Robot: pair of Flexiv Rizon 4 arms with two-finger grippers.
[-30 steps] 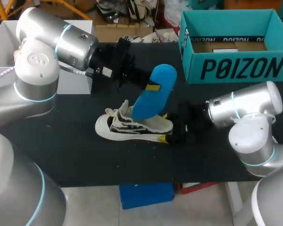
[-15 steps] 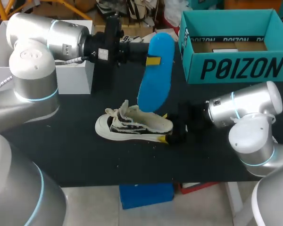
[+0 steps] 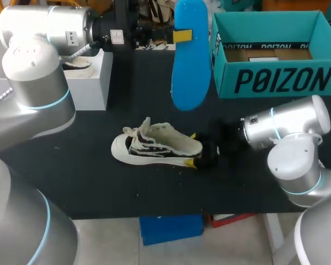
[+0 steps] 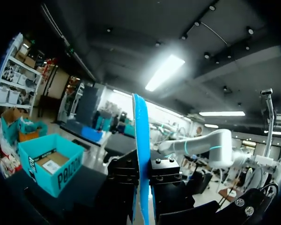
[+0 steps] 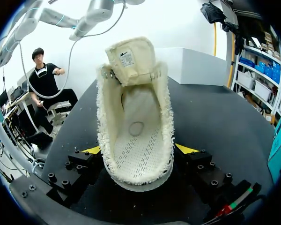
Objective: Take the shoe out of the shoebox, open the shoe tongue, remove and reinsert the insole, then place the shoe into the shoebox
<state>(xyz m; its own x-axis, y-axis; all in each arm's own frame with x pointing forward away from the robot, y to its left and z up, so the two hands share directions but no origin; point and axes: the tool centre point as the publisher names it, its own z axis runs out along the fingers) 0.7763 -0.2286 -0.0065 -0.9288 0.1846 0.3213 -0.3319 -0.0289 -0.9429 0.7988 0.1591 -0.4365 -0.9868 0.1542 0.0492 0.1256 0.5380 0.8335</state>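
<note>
Black table [image 3: 71, 182] is seen under both arms. Teal shoebox [image 3: 276, 83] is stood open at the far corner, well apart from both grippers. A white box [image 3: 91, 80] is set below the left arm. White shoe [image 3: 154, 146] is stood on its sole mid-table, with the heel set between the fingers of right gripper [image 3: 194, 149] and the toe pointed away. Yellow tips are pressed on the heel from both sides, so the jaws are pinching the shoe. Tongue [image 5: 131, 58] is lifted ahead of the jaws, and the perforated inner floor is exposed. Blue insole [image 3: 190, 61] is held in the air near vertical, well apart from the shoe. It is clamped between the fingers of left gripper [image 3: 179, 36] and is seen edge-on there in the left wrist view.
</note>
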